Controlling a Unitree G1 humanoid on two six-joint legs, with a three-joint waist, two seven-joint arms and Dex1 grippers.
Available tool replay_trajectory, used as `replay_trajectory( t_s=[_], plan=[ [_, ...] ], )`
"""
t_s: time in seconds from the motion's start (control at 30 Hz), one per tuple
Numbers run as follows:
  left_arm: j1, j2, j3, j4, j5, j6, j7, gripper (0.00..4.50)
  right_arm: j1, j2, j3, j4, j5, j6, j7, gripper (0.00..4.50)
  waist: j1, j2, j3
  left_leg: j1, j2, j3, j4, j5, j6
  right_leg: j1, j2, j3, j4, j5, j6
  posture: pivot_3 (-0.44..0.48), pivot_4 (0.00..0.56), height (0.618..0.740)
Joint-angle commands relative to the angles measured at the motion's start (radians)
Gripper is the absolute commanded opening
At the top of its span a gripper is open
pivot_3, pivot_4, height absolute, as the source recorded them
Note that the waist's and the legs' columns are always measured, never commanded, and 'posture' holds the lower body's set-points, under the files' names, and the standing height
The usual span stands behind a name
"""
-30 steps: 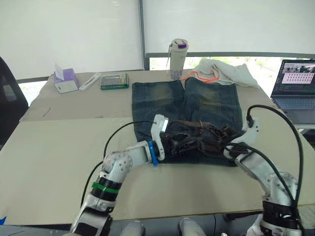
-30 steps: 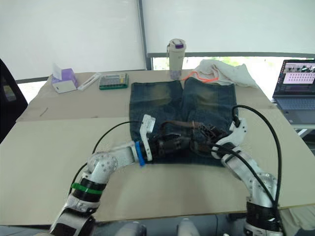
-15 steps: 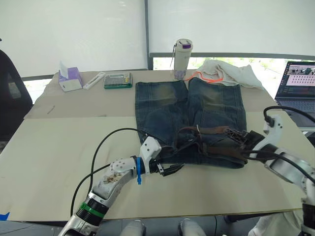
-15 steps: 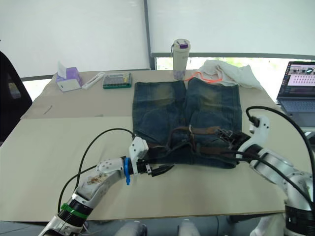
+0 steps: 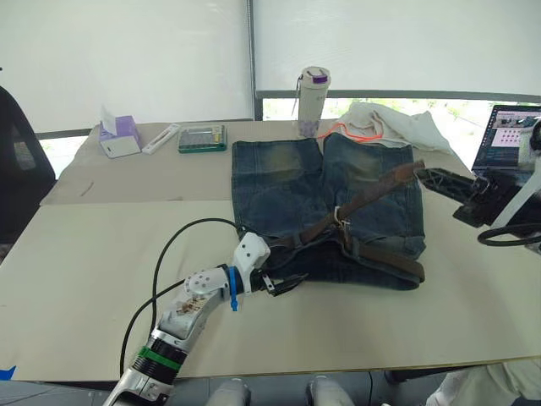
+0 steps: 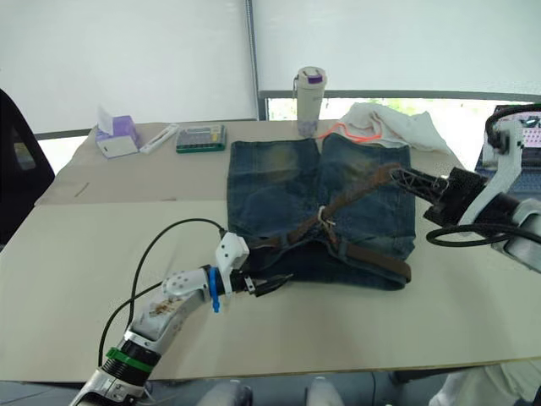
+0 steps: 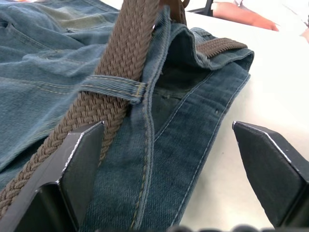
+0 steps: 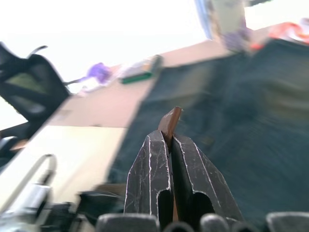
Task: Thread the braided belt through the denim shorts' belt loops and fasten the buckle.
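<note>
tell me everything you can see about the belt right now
The belt is a long, narrow, dark brown braided strap. Its free end is pinched in the right gripper and lifted, so the strap rises taut across the shorts. At the waistband it passes under a denim belt loop, near the open left gripper. A silver buckle sits near the middle of the shorts, and another stretch of strap lies along the waistband.

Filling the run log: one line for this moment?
right gripper: shut on braided belt tip, raised | left gripper: open at denim shorts waistband
</note>
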Motion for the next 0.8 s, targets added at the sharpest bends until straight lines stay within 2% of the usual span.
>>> replay_trajectory(
  t_s=[0.03,0.2,0.4,0.53,0.7,0.73,0.8],
  plan=[
    [0.013,-0.021,-0.011,-0.083,0.012,-0.023,-0.002,4.50,-0.079,0.015,-0.001,-0.051,0.142,-0.057,-0.084,0.02,0.001,0.000,0.000,0.000,0.000,0.000,0.000,0.000,0.000,0.000,0.000,0.000,0.000,0.000,0.000,0.000,0.150,0.740],
    [-0.042,-0.128,0.001,-0.152,0.041,-0.056,0.095,4.50,-0.101,0.127,0.105,-0.124,0.241,-0.132,-0.239,0.02,0.006,-0.001,0.000,-0.001,0.001,0.000,0.001,0.000,0.000,0.000,0.000,0.000,0.000,0.002,-0.002,0.000,0.150,0.740],
    [-0.144,-0.214,0.021,-0.140,0.179,-0.187,0.248,4.50,-0.102,0.239,0.198,-0.163,0.230,-0.201,-0.367,0.02,0.011,0.000,0.000,-0.001,0.000,-0.001,0.004,0.000,0.001,-0.001,0.000,-0.001,0.000,0.004,-0.005,0.000,0.150,0.740],
    [-0.193,-0.240,0.030,-0.112,0.269,-0.249,0.339,4.50,-0.109,0.274,0.226,-0.174,0.225,-0.226,-0.411,0.02,0.010,0.000,0.000,-0.001,0.000,-0.001,0.004,0.000,0.001,-0.001,0.000,-0.001,0.000,0.004,-0.005,0.000,0.150,0.740],
    [-0.211,-0.273,0.021,-0.076,0.278,-0.277,0.359,4.50,-0.116,0.286,0.238,-0.181,0.227,-0.241,-0.432,0.02,0.010,0.000,0.000,0.000,-0.001,-0.001,0.004,0.000,0.001,-0.001,0.000,-0.001,0.001,0.004,-0.005,0.000,0.150,0.740],
    [-0.209,-0.275,0.022,-0.076,0.273,-0.276,0.355,3.96,-0.115,0.285,0.238,-0.181,0.226,-0.242,-0.433,0.00,0.010,0.000,0.000,0.000,-0.001,-0.001,0.004,0.000,0.001,-0.001,0.000,-0.001,0.001,0.004,-0.005,0.000,0.150,0.740],
    [-0.201,-0.276,0.028,-0.073,0.271,-0.273,0.353,3.44,-0.112,0.282,0.236,-0.181,0.226,-0.245,-0.435,0.00,0.010,0.000,0.000,0.001,-0.001,-0.001,0.004,0.000,0.001,-0.001,0.000,-0.001,0.001,0.004,-0.005,0.000,0.150,0.740]
  ],
)
